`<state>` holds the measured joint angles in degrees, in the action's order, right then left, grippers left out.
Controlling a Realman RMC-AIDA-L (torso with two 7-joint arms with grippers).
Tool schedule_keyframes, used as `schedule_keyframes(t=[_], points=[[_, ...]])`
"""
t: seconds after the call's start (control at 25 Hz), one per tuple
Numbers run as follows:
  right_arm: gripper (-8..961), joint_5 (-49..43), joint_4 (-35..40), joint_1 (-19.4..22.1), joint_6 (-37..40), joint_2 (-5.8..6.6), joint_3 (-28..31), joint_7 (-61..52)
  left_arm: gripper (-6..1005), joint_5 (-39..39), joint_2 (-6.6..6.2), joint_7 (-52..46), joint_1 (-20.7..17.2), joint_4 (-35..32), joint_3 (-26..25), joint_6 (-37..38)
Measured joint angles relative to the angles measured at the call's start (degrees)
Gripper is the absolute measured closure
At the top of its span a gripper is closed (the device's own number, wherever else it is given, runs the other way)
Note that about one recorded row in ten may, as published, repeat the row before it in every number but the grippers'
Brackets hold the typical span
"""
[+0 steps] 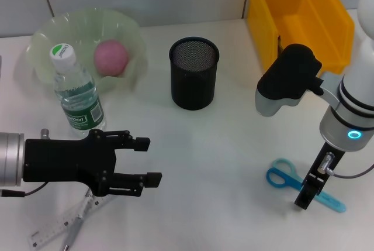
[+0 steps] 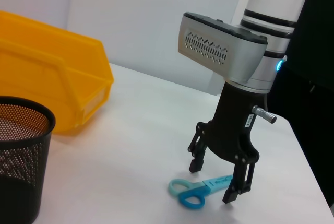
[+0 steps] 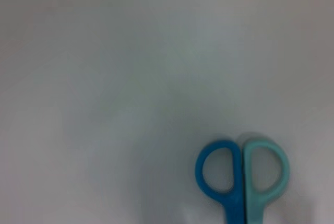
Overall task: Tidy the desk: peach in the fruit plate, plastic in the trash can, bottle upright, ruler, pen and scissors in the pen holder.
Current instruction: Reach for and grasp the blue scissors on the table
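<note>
On the near right of the white table [image 1: 234, 145] we see the right gripper [image 2: 219, 179] pointing down over the blue scissors [image 1: 286, 178], fingers spread, one each side of the blades, gripping nothing. Only the left wrist view shows that straddle; we can't tell if the tips touch the table. The right wrist view shows just the scissors' two handle loops on bare table. The head view gives the rest: left gripper [image 1: 137, 160] near left, fingers apart and empty, above the ruler [image 1: 61, 224]; bottle [image 1: 76, 96] upright just beyond it; peach [image 1: 111, 58] in the fruit plate [image 1: 44, 34] far left; pen holder [image 1: 194, 74] centre; yellow bin [image 1: 292, 11] far right.
</note>
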<state>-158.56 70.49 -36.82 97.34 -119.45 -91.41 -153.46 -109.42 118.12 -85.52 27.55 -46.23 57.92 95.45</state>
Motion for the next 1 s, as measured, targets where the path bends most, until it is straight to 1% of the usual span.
schedule_keyframes(t=[0.64, 0.76, 0.96, 1.0], points=[[142, 0.0, -0.5, -0.2, 0.1, 0.04, 0.0, 0.2, 216, 0.2, 0.01, 0.0, 0.2, 0.0, 0.0, 0.0], [343, 0.0, -0.5, -0.2, 0.2, 0.06, 0.0, 0.2, 217, 0.2, 0.01, 0.0, 0.2, 0.0, 0.0, 0.0], [482, 0.0, -0.5, -0.2, 0.3, 0.09, 0.0, 0.3, 217, 0.3, 0.01, 0.0, 0.4, 0.0, 0.0, 0.0], [483, 0.0, -0.5, -0.2, 0.3, 0.09, -0.1, 0.3, 217, 0.3, 0.01, 0.0, 0.4, 0.0, 0.0, 0.0]])
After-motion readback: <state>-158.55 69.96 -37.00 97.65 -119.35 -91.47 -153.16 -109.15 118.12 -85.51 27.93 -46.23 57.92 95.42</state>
